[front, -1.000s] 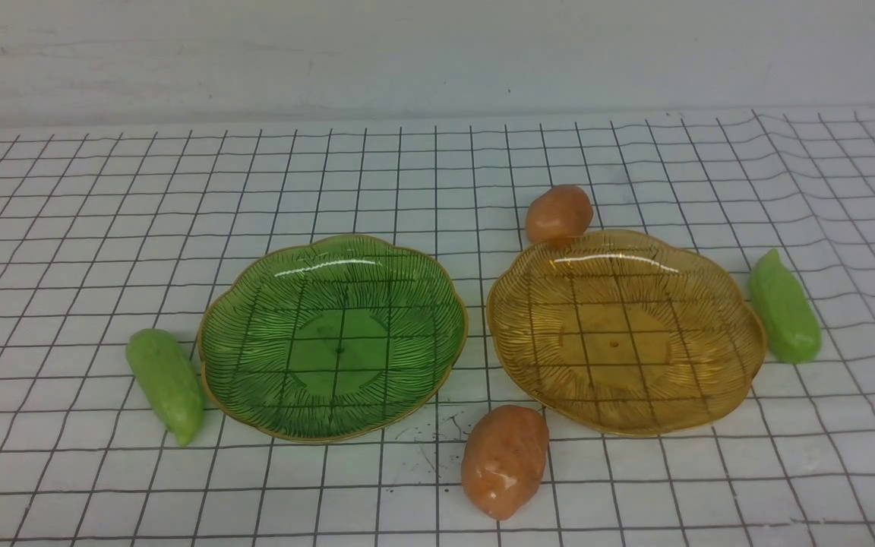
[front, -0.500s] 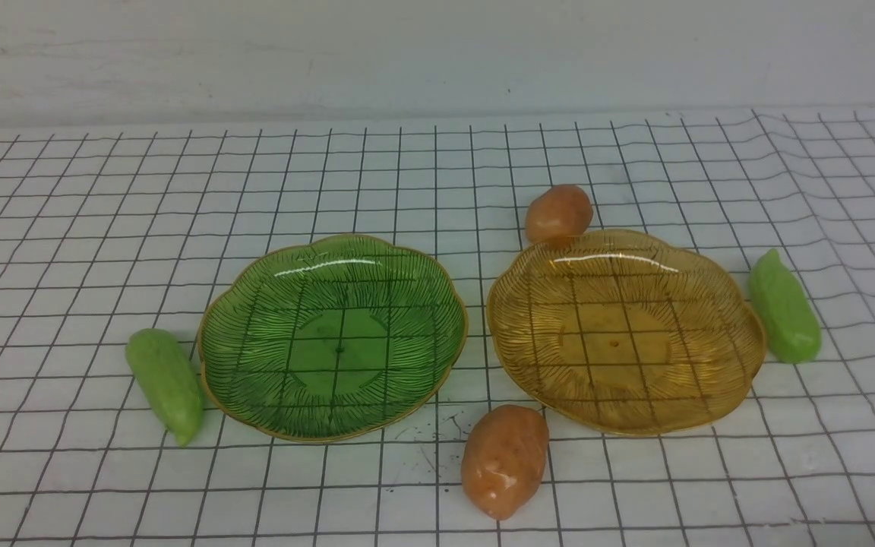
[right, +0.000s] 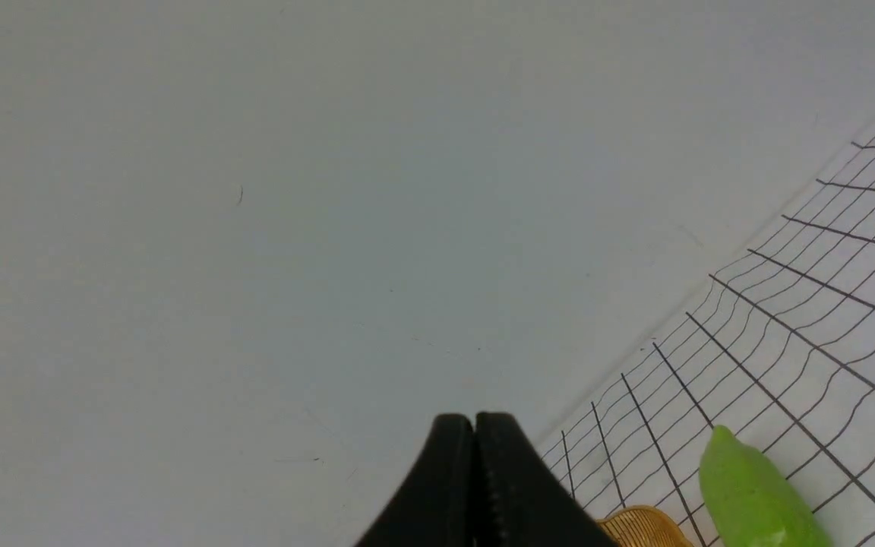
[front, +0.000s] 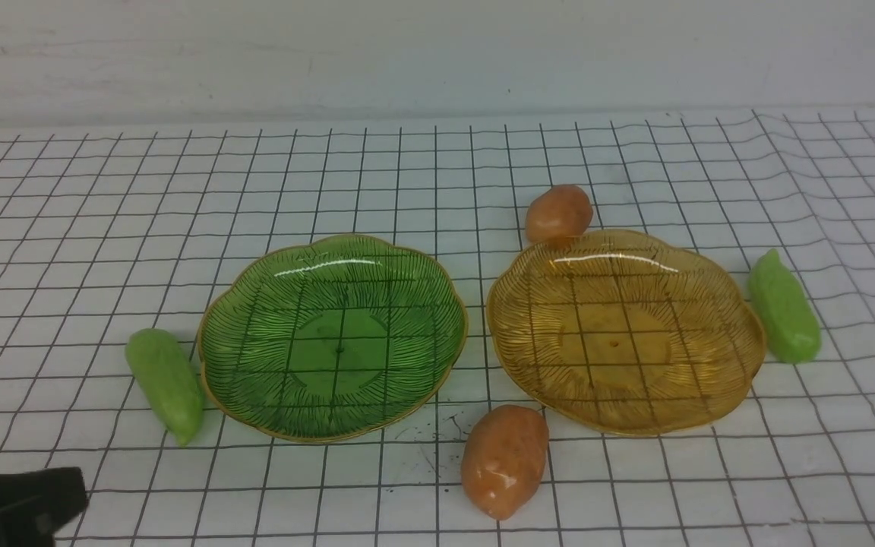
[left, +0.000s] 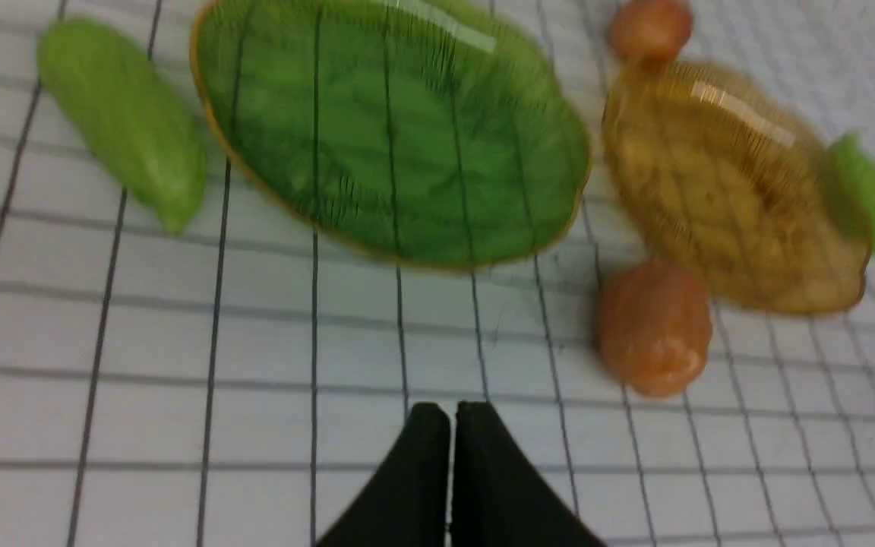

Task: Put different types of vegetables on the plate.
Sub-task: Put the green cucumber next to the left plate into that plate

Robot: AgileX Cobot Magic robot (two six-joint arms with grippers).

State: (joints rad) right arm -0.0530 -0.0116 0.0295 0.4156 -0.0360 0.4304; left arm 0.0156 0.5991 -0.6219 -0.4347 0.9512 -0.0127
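Two light green cucumber-like vegetables lie on the gridded mat, one left of the green plate, the other right of the amber plate. One orange-brown potato-like piece touches the amber plate's far rim. Another sits in front, between the plates. Both plates are empty. My left gripper is shut and empty, high above the front left corner, short of the left cucumber and the green plate. My right gripper is shut and empty, high above the table, short of the right cucumber.
A white wall rises behind the mat's far edge. The mat is wrinkled at the back right. Small dark specks mark the mat between the green plate and the near potato.
My left gripper has come further into the front view's lower left corner. Plates and vegetables have not moved.
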